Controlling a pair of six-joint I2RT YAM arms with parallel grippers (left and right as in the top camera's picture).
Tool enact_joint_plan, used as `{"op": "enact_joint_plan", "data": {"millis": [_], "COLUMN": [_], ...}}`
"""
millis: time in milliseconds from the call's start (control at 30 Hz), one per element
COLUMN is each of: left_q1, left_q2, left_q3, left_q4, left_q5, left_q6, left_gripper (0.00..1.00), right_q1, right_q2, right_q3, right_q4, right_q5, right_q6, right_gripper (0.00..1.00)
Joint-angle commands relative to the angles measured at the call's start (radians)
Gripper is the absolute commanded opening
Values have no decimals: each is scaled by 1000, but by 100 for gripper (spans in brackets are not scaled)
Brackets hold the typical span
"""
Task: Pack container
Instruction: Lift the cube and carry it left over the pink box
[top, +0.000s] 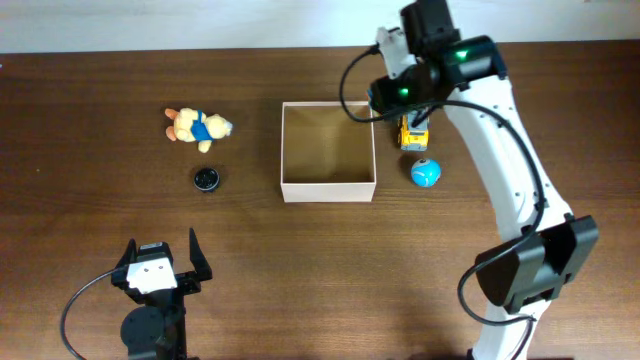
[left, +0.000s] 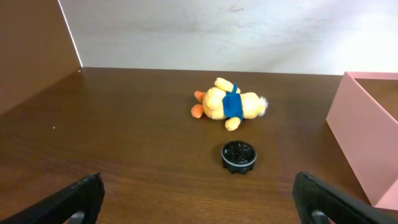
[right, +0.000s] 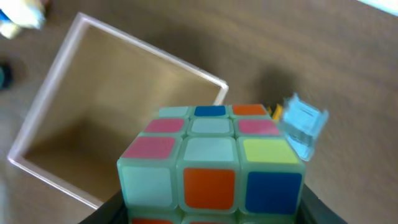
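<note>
Now right fingers (right: 111, 211) pinch cube (right: 211, 162) near container (top: 329, 190) rim (right side); left fingers (left: 74, 199) spread.

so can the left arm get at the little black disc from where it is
Probably yes: the left hand is open and empty, and the black disc lies just ahead of it with nothing between.

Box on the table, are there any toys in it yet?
No, the container shows only its bare tan floor; the plush toy lies outside it.
</note>
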Motion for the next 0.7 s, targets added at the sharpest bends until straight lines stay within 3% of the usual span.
{"op": "enact_joint_plan", "data": {"millis": [0,667], "left_q1": [-4,-4], "left_q2": [1,0], "left_q3": [-7,-7], "left_q4": [6,6], "left_q5": [-11,-11], "left_q6": [-6,-6], "left_gripper": [99,99], "right_q1": [41,81], "right_q2": [0,151], "right_q3": [24,24], "right_q4": [50,132], "right_q5": [47,77], "right_q6": [87,192], "right_gripper": [30,27]}}
